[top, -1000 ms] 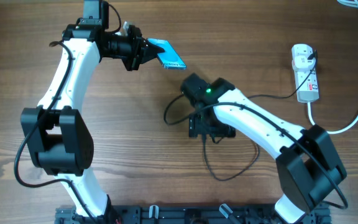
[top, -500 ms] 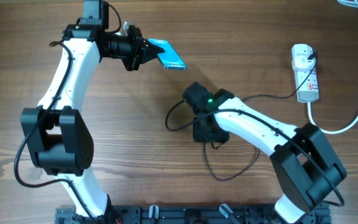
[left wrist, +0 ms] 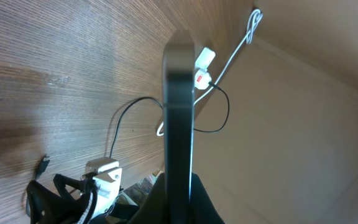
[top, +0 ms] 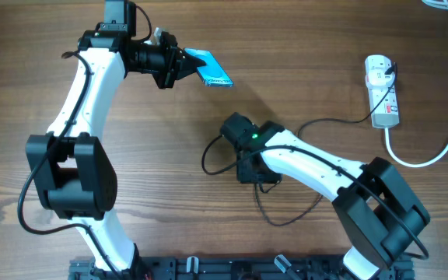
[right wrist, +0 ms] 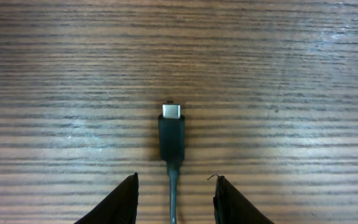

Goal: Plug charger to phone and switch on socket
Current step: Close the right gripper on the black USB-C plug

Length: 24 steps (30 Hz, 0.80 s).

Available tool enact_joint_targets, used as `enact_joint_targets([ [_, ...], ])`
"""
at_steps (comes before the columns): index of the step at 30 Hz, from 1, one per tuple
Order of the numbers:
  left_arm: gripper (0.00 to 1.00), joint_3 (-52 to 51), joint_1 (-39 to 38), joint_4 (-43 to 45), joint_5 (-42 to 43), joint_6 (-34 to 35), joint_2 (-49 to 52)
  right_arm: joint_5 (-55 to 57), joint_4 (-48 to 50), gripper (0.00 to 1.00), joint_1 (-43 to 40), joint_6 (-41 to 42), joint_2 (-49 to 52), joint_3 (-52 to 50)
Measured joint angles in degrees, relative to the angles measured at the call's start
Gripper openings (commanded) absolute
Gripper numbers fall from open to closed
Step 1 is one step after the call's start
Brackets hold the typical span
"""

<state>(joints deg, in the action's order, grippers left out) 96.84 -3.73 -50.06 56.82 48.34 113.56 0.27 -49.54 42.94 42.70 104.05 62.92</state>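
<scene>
We record the right gripper (right wrist: 174,186), having swung leftward, now with jaws apart astride the charger (right wrist: 172,134) at lower centre, lined up for pick-up, while the left gripper (top: 179,65) clamps the phone (top: 215,71) at upper left, and the socket (top: 383,93) lies far right, its red markings unreadable.

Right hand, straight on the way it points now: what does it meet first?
The charger: its connector lies dead ahead of the right hand, centred between open jaws. Height above the table is unclear.
</scene>
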Motion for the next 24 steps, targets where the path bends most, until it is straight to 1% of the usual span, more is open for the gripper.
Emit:
enact_joint_targets([
  [3,0.04,0.0,0.0,-0.02,0.0,0.0,0.0,0.0,3.23,0.36,0.0,1.03,0.0,-2.67],
  [5,0.04,0.0,0.0,0.0,-0.02,0.02,0.0,0.0,3.54,0.34,0.0,1.38,-0.02,-3.56],
  [8,0.04,0.0,0.0,0.0,0.0,0.0,0.0,-0.04,3.98,0.27,0.0,1.86,-0.02,-3.56],
  [12,0.04,0.0,0.0,-0.02,-0.02,0.0,0.0,-0.07,4.66,0.25,0.0,2.14,-0.02,-3.56],
  [15,0.04,0.0,0.0,0.0,0.0,0.02,0.0,-0.02,5.14,0.18,0.0,2.78,-0.02,-3.58],
  [24,0.04,0.0,0.0,0.0,0.0,0.0,0.0,0.0,5.57,0.16,0.0,3.17,-0.02,-3.58],
])
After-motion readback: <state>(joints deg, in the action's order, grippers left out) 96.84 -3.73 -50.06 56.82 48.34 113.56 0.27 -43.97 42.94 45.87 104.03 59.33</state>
